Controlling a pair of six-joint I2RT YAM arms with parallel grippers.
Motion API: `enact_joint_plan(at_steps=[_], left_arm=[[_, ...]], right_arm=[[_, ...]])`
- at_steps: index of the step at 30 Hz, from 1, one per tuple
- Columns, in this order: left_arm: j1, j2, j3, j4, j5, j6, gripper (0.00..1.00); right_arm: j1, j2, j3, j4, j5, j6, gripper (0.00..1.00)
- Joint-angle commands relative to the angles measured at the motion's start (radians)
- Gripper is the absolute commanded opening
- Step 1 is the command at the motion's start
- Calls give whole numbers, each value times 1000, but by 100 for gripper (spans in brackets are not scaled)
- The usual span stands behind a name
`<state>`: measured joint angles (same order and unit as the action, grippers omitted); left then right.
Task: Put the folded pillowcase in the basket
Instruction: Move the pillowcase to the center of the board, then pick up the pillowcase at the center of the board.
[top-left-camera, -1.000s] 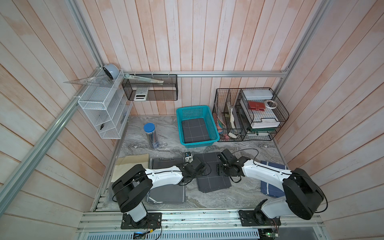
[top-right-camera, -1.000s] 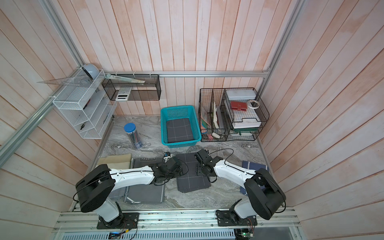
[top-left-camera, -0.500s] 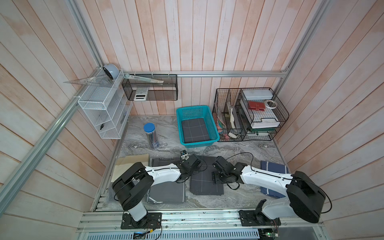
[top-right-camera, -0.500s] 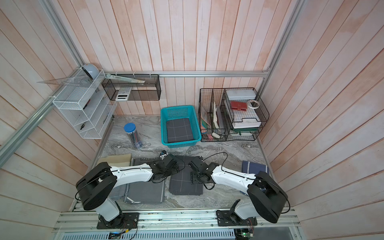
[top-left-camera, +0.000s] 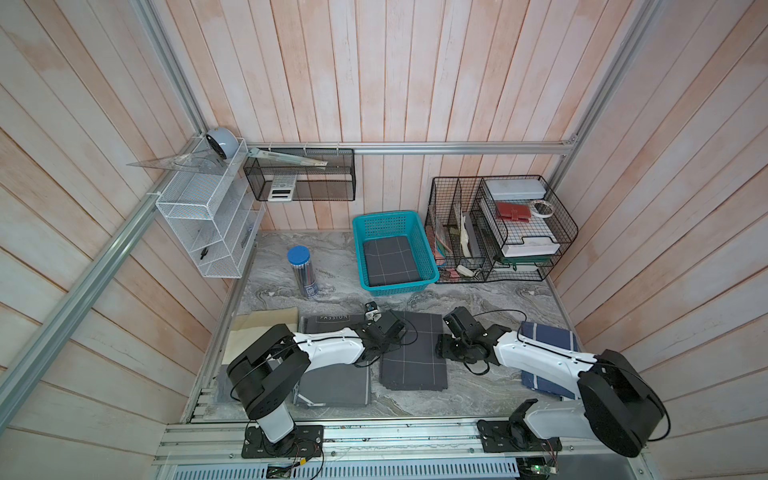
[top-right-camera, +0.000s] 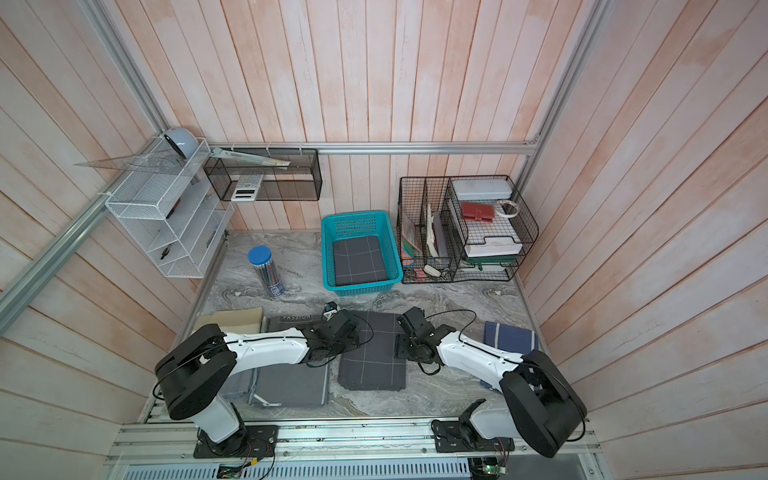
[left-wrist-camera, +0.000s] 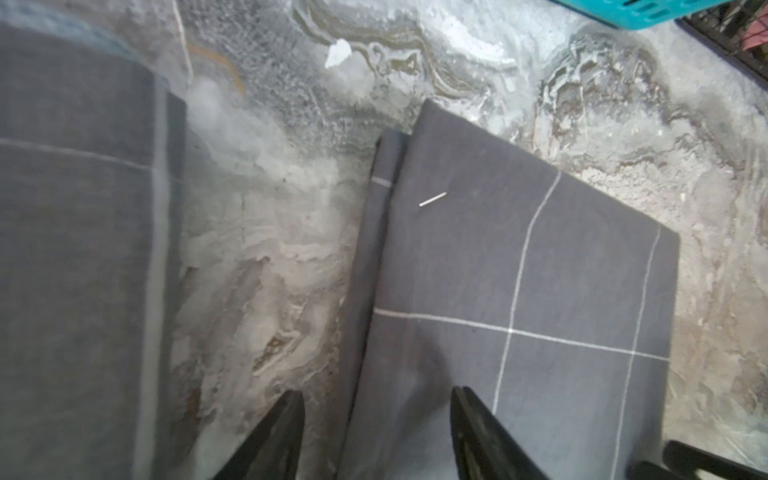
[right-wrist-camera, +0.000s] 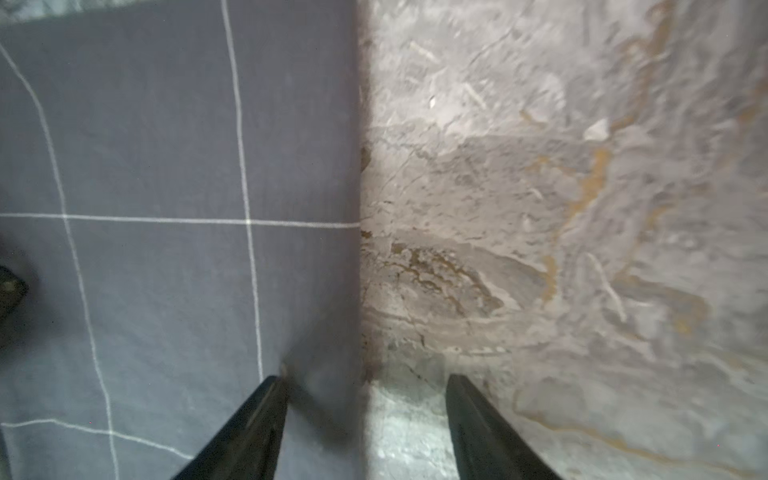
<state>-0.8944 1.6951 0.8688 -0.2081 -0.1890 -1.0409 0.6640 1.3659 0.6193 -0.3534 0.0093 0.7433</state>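
Reading a top view as a clock face with the arm bases at 6 o'clock, the folded pillowcase (top-left-camera: 415, 357), dark grey with thin white grid lines, lies flat on the marble table (top-left-camera: 490, 299), between the two arms and not in the basket (top-left-camera: 384, 215). The teal basket stands at 12 o'clock from it, a short gap away, against the back wall, and a similar folded grey checked cloth (top-left-camera: 390, 262) already lies on its bottom. The left gripper (left-wrist-camera: 376, 390) is at the pillowcase's 9 o'clock edge: the left wrist view shows its jaws apart and astride that edge, one finger (left-wrist-camera: 278, 436) over bare marble, its partner over the cloth, nothing pinched. The right gripper (right-wrist-camera: 363, 377) is at the 3 o'clock edge, jaws apart, one finger (right-wrist-camera: 253, 428) over the cloth and its partner over the table, the hem running between them. Whether any fingertip touches the fabric cannot be told. At 9 o'clock of the pillowcase, just beside it, lies a plain grey folded cloth (top-left-camera: 332, 380); at 3 o'clock, apart, a navy cloth (top-left-camera: 548, 345). A blue-capped tube (top-left-camera: 303, 272) stands at 11 o'clock, and the black wire desk organizer (top-left-camera: 498, 232) sits just beside the basket at its 3 o'clock
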Motion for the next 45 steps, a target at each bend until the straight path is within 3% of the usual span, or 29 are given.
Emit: enact_joint_plan(at_steps=[1, 5, 16, 22, 27, 31, 39, 43, 45], left_arm=[[-5, 42, 12, -21, 32, 8, 60], [-6, 53, 17, -10, 41, 10, 56], [-17, 40, 10, 19, 52, 19, 28], [-30, 6, 10, 21, 45, 22, 9], [-53, -50, 12, 9, 16, 30, 0], [-84, -152, -7, -4, -99, 34, 0], [-126, -343, -10, -77, -226, 49, 0], [-103, -397, 26, -136, -278, 67, 0], [-49, -409, 46, -141, -260, 77, 0]], right_arm=[[-3, 56, 7, 50, -79, -18, 65], [-1, 95, -3, 88, -103, -3, 60], [62, 94, 48, 39, -42, -9, 38], [87, 68, 71, -2, -5, -7, 20], [103, 16, 97, -60, 34, -9, 7], [116, -43, 124, -113, 62, -10, 0], [128, -176, 231, -221, 105, -37, 0], [128, -193, 305, -218, 112, -82, 0], [128, -185, 343, -190, 148, -122, 0]])
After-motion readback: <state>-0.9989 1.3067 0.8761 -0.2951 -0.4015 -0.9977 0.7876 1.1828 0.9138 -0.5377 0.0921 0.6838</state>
